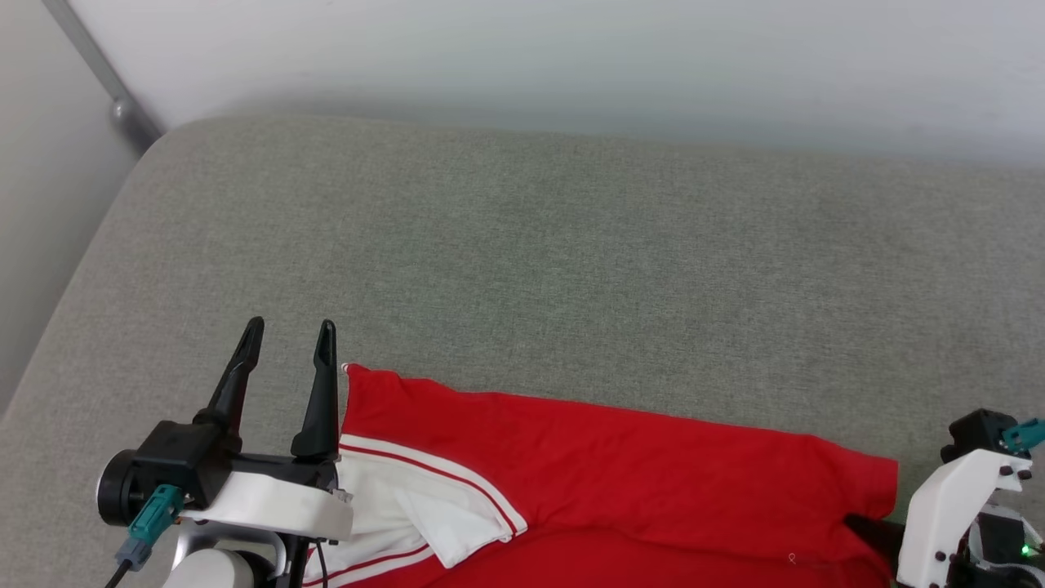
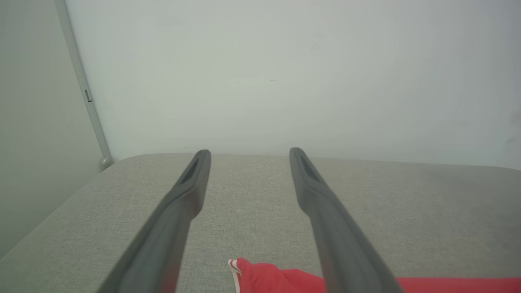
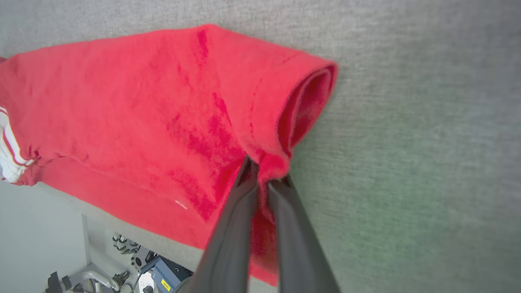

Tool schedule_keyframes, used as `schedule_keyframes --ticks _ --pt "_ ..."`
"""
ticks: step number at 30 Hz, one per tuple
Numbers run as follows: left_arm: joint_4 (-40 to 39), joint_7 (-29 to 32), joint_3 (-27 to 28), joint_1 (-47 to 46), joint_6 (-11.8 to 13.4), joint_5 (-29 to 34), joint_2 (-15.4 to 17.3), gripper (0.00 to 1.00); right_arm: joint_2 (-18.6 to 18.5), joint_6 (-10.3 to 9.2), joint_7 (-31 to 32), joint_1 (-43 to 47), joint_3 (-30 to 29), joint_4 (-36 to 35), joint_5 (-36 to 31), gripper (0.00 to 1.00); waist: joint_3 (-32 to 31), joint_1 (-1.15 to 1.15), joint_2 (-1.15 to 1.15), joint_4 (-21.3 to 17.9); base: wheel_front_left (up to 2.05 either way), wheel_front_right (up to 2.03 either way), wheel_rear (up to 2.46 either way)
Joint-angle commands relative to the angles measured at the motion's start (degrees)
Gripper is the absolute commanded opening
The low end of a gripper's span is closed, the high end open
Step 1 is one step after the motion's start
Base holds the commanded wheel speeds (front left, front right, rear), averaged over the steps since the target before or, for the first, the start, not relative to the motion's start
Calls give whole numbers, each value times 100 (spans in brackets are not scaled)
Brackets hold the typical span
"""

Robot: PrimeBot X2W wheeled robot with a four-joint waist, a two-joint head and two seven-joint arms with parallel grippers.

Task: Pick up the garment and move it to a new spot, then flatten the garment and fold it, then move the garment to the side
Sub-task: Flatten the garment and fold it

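Observation:
The garment (image 1: 620,457) lies folded along the near edge of the grey cushioned surface, red side up, with a white sleeve (image 1: 433,514) and striped trim at its left end; its print is hidden. My left gripper (image 1: 291,327) is open and holds nothing, its right finger just left of the garment's far-left corner (image 2: 264,278). In the left wrist view the gripper (image 2: 249,152) points across bare grey fabric. My right gripper (image 3: 264,173) is shut on a pinch of red cloth (image 3: 142,101) at the garment's right end, beside an open fold. In the head view its dark fingers (image 1: 869,529) meet that end.
The grey cushioned surface (image 1: 571,245) stretches far and wide beyond the garment, ending at a pale wall (image 1: 571,57). A metal pole (image 1: 106,73) runs down at the back-left corner. The surface's left edge meets a pale wall panel.

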Motion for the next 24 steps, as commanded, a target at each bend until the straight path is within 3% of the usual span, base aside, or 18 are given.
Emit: schedule_keyframes --ticks 1,9,18,21,24 --pt "25 -25 4 60 -10 39 13 100 -76 11 -71 -119 14 -9 7 0 -78 -1 0 -80 0 0 0" --pt "10 13 -26 155 44 31 54 100 -437 6 -6 -421 -424 225 -191 0 -223 -1 0 -358 0 0 0" --pt "21 37 -94 122 29 9 46 100 -693 6 407 -545 -1970 201 -630 0 -228 -1 0 -608 0 0 0" --pt "47 28 -83 119 38 2 45 100 -443 6 711 -665 -2226 166 -529 0 -224 -1 0 -688 0 0 0" --pt "72 21 -82 138 50 -8 28 100 33 6 1190 -795 -2276 108 -212 0 -227 -1 0 -742 0 0 0"
